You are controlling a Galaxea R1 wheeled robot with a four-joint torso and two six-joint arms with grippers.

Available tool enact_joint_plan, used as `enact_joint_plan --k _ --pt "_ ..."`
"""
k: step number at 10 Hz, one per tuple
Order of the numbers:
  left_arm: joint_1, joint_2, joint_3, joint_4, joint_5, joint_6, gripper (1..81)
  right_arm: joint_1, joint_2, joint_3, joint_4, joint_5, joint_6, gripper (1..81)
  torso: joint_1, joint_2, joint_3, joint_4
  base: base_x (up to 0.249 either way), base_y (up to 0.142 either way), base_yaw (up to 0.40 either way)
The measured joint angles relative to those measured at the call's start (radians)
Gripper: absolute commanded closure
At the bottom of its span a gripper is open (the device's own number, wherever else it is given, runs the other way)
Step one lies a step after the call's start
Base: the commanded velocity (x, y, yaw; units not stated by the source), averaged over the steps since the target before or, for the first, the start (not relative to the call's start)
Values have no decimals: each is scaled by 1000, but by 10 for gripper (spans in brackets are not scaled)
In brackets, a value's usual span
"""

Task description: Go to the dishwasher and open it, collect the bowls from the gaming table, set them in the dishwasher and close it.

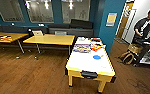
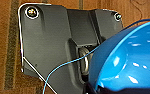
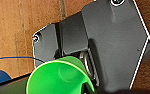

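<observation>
From the head view we saw the wooden floor (image 1: pixel 28 72) spread below teal walls (image 1: pixel 108 27), two plain yellow tables (image 1: pixel 51 39) near the dark bench, and the gaming table (image 1: pixel 89 63) close in front, its white top carrying a small blue disc (image 1: pixel 97 57) and a jumble of coloured items (image 1: pixel 87 46) at the far end that we could not identify. A person (image 1: pixel 144 26) stood at right beside a cart, partly cut off. The wrist views added what the head view lacked: a blue bowl (image 2: pixel 131 60) loomed beside the left wrist's plate, cropped at the frame edge, and a green bowl (image 3: pixel 58 77) sat under the right wrist. We could not tell whether either gripper was apart or clamped on its bowl; fingers were not discernible
</observation>
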Motion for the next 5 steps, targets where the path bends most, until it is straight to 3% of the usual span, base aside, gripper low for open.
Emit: enact_joint_plan --k 5 --pt "1 4 0 0 3 1 811 0 12 -13 -1 0 0 811 0 0 0 0 -170 0 0"
